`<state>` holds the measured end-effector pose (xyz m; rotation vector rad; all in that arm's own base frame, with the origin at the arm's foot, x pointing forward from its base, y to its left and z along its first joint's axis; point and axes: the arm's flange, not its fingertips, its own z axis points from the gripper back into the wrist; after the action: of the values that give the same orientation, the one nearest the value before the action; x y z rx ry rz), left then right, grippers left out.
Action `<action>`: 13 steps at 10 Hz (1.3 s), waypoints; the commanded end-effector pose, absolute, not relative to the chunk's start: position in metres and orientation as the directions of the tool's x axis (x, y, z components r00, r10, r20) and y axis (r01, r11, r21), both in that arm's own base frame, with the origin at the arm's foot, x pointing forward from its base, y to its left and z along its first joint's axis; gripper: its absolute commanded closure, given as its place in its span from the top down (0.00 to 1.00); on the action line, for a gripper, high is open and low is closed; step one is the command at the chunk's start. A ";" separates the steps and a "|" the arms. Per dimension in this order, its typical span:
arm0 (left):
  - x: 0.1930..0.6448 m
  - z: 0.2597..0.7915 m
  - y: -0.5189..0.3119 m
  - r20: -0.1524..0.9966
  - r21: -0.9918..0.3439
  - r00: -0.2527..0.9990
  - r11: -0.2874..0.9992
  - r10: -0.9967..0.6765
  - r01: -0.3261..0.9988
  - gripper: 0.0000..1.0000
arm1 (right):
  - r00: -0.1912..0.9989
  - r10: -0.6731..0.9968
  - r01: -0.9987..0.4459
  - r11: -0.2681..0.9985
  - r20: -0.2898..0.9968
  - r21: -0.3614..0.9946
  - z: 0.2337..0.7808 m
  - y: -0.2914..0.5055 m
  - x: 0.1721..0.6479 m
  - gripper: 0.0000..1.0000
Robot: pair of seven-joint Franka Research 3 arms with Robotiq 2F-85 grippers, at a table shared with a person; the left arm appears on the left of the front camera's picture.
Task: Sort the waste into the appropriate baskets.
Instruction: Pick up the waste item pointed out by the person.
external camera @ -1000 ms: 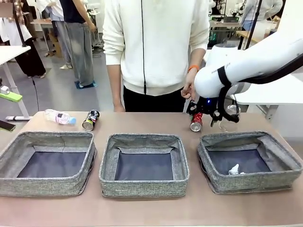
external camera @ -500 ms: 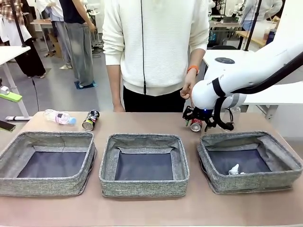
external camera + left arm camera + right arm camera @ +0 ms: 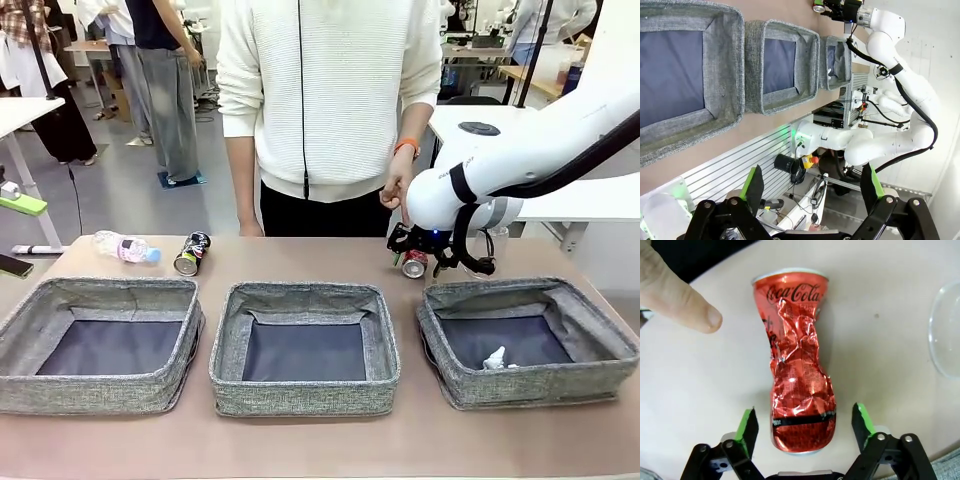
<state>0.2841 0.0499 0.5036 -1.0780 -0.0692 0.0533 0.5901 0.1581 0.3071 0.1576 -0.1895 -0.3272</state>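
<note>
Right fingers: mine, spread wide, straddling the near end of the dented red can, with gaps on both sides.
Can location: lying on the desk, 10 o'clock of the right basket.
Person's fingertip: 10 o'clock of the can, apart.
Clear cup: 3 o'clock.
Left fingers: open, empty.
Paper wad: in the right basket.

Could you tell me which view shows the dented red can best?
Right wrist view: the dented red can lies whole, close, between the right tool's open fingers. Front view: small, partly hidden by that tool. Left wrist view: tiny, far off.
</note>
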 end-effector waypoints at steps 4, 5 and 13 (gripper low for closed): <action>0.283 0.505 0.050 0.025 -0.886 0.996 0.464 0.082 -0.016 1.00 | 0.912 -0.351 0.314 0.930 0.214 0.190 0.303 0.154 0.585 0.00; 0.283 0.505 0.050 0.025 -0.886 0.996 0.464 0.082 -0.016 1.00 | 0.914 -0.350 0.314 0.931 0.206 0.188 0.302 0.154 0.585 0.00; 0.283 0.505 0.050 0.025 -0.886 0.996 0.464 0.082 -0.016 1.00 | 0.899 -0.390 0.339 0.907 0.199 0.249 0.389 0.116 0.557 0.00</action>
<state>0.2840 0.0500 0.5038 -1.0779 -0.0698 0.0532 0.5816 0.1346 0.3464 0.1870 -0.2540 -0.3785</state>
